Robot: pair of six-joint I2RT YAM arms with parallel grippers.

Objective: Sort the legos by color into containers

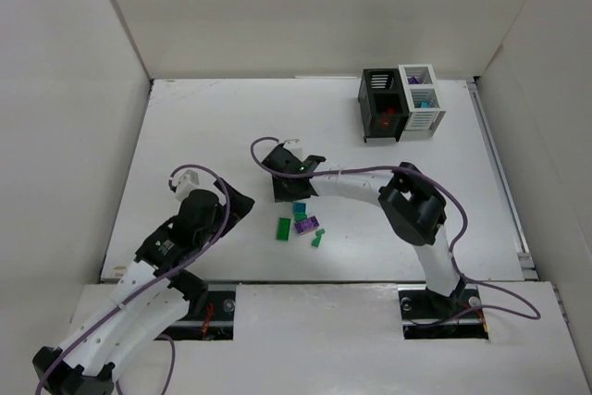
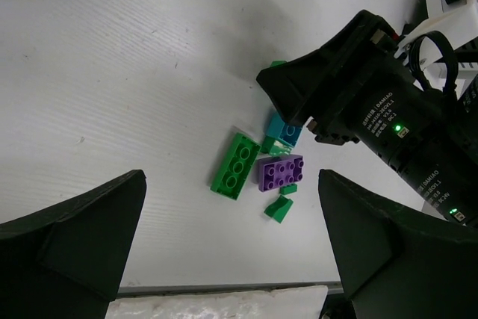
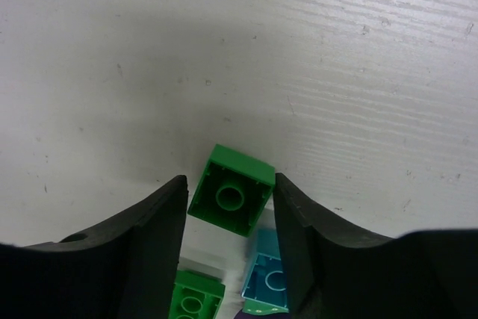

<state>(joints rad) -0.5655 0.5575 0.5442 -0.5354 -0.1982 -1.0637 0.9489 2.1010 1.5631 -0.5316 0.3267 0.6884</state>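
My right gripper (image 1: 294, 184) hangs over a small heap of legos in the middle of the table and is closing on a green brick (image 3: 230, 192), hollow side towards the camera, between the fingertips (image 3: 168, 211). Below it lie a teal brick (image 3: 267, 278) and another green one (image 3: 193, 300). The heap shows a long green brick (image 1: 284, 228), a purple brick (image 1: 306, 224), a teal brick (image 1: 300, 209) and a small green piece (image 1: 317, 240). My left gripper (image 1: 236, 205) is open and empty, left of the heap (image 2: 281, 172).
The joined containers stand at the far right: a black bin (image 1: 381, 106) with a red piece inside and a white bin (image 1: 421, 99) with teal and purple pieces. White walls enclose the table. The right arm's wrist (image 2: 373, 102) fills the upper right of the left wrist view.
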